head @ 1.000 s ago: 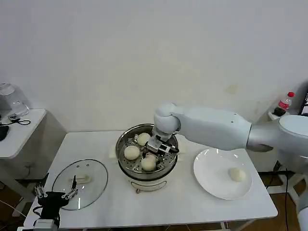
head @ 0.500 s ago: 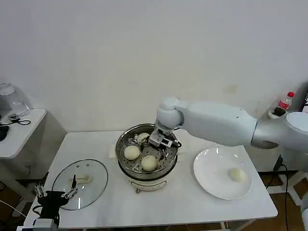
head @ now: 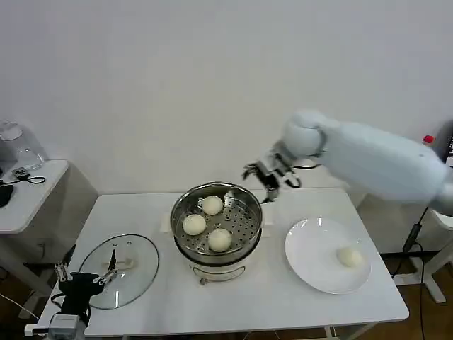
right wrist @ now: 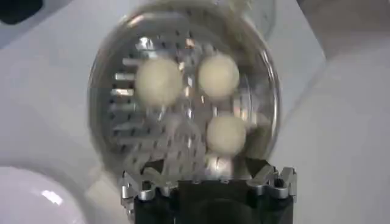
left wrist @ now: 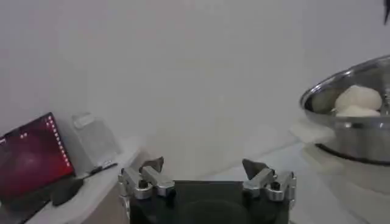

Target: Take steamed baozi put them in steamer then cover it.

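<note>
the left gripper (left wrist: 206, 173) sits low in this view, a black body with two silver metal fingers (left wrist: 146, 180) standing wide apart, and nothing is between them. far beyond it, the round shiny stainless-steel steamer (left wrist: 350, 125) rises on the white table (left wrist: 286, 167). two smooth cream-white steamed baozi (left wrist: 359, 100) show above its rim, close together. on the other side, a dark laptop with a red screen (left wrist: 27, 158) stands on a separate surface, with a clear plastic container (left wrist: 94, 141) just beside it. a plain white wall (left wrist: 201, 67) is behind everything.

3 cream baozi (head: 212, 205) sit in the open steel steamer (head: 182, 207) at frame centre; 1 lies lower right; glass cover (head: 141, 265) flat lower left.
</note>
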You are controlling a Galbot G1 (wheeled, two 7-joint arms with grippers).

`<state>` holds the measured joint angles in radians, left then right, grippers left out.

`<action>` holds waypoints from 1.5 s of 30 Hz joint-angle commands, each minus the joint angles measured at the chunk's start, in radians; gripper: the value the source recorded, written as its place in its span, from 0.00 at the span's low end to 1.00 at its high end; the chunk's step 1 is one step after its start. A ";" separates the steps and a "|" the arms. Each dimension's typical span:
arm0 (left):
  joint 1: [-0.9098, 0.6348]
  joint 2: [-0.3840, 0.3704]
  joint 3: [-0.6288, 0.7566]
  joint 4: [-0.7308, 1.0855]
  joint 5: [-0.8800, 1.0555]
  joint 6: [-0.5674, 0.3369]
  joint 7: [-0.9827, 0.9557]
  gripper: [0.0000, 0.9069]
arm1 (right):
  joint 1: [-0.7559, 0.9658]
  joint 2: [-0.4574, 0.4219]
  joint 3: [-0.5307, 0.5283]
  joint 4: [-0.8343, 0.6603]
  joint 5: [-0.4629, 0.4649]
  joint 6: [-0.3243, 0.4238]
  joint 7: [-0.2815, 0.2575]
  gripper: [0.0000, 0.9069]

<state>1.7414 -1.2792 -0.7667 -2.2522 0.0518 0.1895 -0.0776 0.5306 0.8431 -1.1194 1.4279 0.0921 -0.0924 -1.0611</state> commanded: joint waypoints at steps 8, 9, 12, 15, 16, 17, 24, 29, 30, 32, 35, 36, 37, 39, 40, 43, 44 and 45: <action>-0.028 0.018 0.070 -0.006 0.011 0.003 0.002 1.00 | -0.405 -0.563 0.217 0.155 -0.157 -0.127 0.033 1.00; -0.028 0.018 0.068 -0.005 0.011 0.004 0.002 1.00 | -0.449 -0.563 0.248 0.149 -0.170 -0.128 0.033 1.00; -0.022 0.018 0.060 -0.003 0.011 0.004 0.002 1.00 | -0.588 -0.546 0.336 0.109 -0.198 -0.128 0.038 1.00; -0.011 0.020 0.047 -0.009 0.010 0.004 0.002 1.00 | -0.675 -0.513 0.401 0.061 -0.234 -0.124 0.038 1.00; -0.010 0.019 0.043 -0.010 0.010 0.004 0.002 1.00 | -0.690 -0.502 0.413 0.046 -0.236 -0.125 0.038 1.00; -0.009 0.017 0.041 -0.010 0.010 0.004 0.002 1.00 | -0.699 -0.492 0.426 0.037 -0.238 -0.126 0.039 1.00; 0.010 0.006 0.028 -0.008 0.015 0.001 0.001 1.00 | -0.745 -0.421 0.472 -0.053 -0.266 -0.117 0.036 1.00; 0.019 0.003 0.020 -0.017 0.013 0.002 0.001 1.00 | -0.752 -0.378 0.487 -0.113 -0.268 -0.109 0.035 1.00; 0.022 0.003 0.019 -0.019 0.014 0.003 0.001 1.00 | -0.752 -0.370 0.487 -0.124 -0.268 -0.107 0.034 1.00; 0.023 0.003 0.017 -0.018 0.014 0.002 0.001 1.00 | -0.753 -0.358 0.486 -0.133 -0.270 -0.103 0.035 1.00; 0.024 0.001 0.016 -0.014 0.014 0.002 0.001 1.00 | -0.756 -0.340 0.489 -0.143 -0.269 -0.102 0.036 1.00; 0.025 0.001 0.017 -0.014 0.013 0.002 0.001 1.00 | -0.758 -0.333 0.491 -0.146 -0.271 -0.102 0.038 1.00; 0.027 0.002 0.017 -0.015 0.012 0.002 0.001 1.00 | -0.758 -0.329 0.492 -0.151 -0.274 -0.103 0.039 1.00; 0.027 0.003 0.017 -0.016 0.012 0.002 0.002 1.00 | -0.757 -0.319 0.492 -0.162 -0.274 -0.103 0.042 1.00; 0.025 0.003 0.016 -0.015 0.012 0.002 0.001 1.00 | -0.757 -0.314 0.492 -0.166 -0.274 -0.101 0.043 1.00; 0.022 0.003 0.015 -0.012 0.012 0.002 0.001 1.00 | -0.756 -0.290 0.497 -0.187 -0.276 -0.099 0.052 1.00; 0.022 0.002 0.016 -0.011 0.012 0.002 0.001 1.00 | -0.756 -0.282 0.497 -0.193 -0.277 -0.100 0.053 1.00; 0.023 0.001 0.016 -0.010 0.012 0.002 0.002 1.00 | -0.757 -0.278 0.497 -0.195 -0.277 -0.101 0.054 1.00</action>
<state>1.7621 -1.2773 -0.7501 -2.2656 0.0632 0.1921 -0.0766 -0.1924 0.5050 -0.6487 1.2967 -0.1732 -0.1946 -1.0155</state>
